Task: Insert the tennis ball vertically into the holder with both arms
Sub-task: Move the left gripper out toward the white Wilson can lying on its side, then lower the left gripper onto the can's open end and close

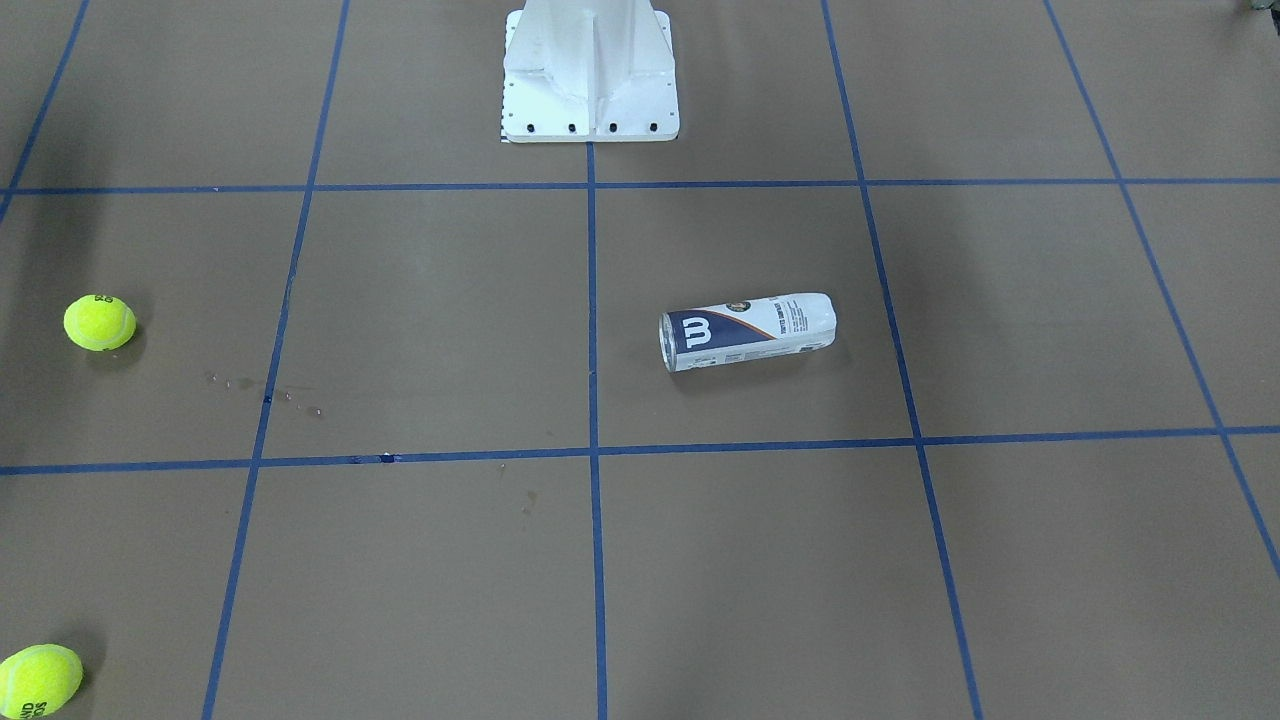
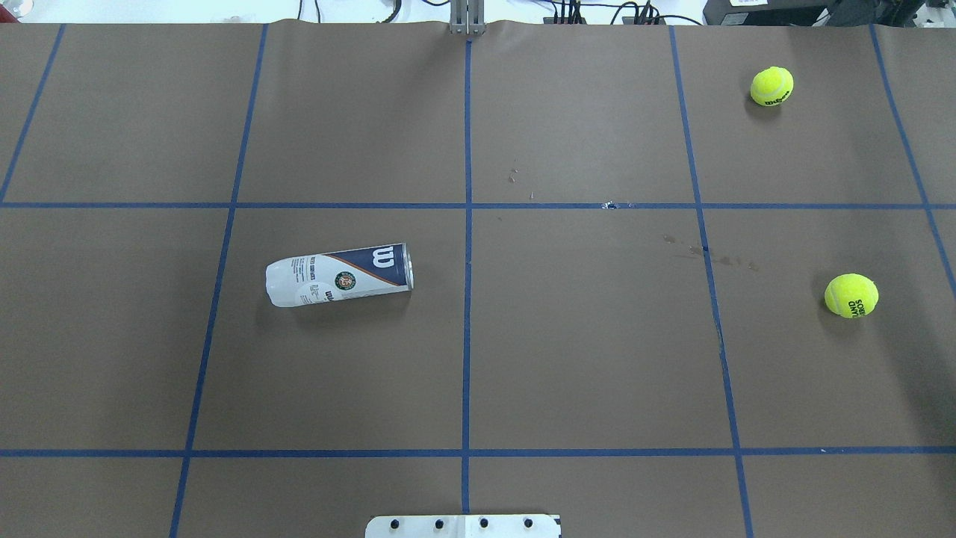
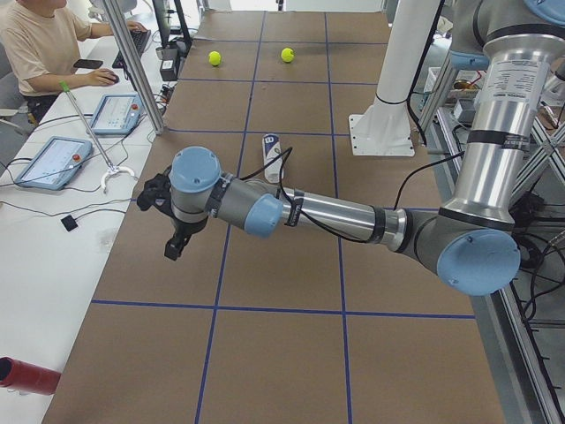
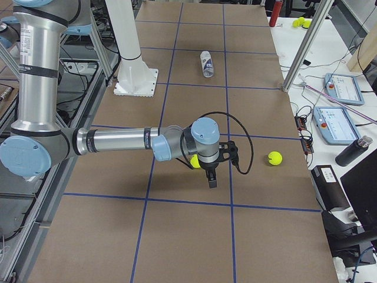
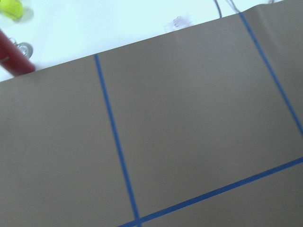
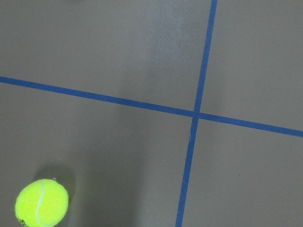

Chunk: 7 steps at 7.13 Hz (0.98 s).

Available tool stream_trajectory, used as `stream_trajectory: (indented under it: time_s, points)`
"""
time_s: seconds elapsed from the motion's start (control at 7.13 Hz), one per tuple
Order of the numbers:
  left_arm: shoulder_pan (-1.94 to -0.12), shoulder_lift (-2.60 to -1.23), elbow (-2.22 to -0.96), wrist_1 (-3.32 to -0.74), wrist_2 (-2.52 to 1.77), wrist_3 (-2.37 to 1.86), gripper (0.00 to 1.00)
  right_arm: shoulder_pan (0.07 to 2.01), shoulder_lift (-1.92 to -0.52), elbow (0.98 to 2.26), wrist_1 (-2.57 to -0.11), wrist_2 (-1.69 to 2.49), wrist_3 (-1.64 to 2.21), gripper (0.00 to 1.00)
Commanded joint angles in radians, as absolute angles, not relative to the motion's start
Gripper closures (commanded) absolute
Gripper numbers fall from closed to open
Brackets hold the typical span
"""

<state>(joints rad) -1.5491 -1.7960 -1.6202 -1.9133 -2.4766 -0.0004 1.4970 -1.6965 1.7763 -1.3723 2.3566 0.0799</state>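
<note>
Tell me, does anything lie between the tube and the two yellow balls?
Only bare table, blue tape lines and small stains separate the holder from the nearer tennis ball and farther tennis ball, as the overhead view shows.

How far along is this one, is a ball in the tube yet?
Done: nothing. The holder lies on its side, and the near tennis ball and far tennis ball sit loose on the table. In hand: the left claw and right claw hang above the table, off the holder. Left: stand the holder up, grasp and insert a ball.
</note>
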Motion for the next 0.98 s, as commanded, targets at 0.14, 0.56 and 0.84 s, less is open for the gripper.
stream_trajectory:
  time_s: [0.14,0.56,0.84]
  points:
    - [-1.296,-1.961,-1.7,-2.006,-2.49,-0.177,0.0,1.497,-1.697,1.776,-1.37,2.359,0.086,0.0]
    - [-1.045,-2.085,-1.696,-2.029,-2.365,-0.157,0.0,1.497,-1.697,1.776,-1.37,2.358,0.087,0.0]
    - [-0.829,-2.109,-1.691,-2.086,-2.229,-0.123,0.0,1.497,-1.698,1.778,-1.371,2.356,0.09,0.0]
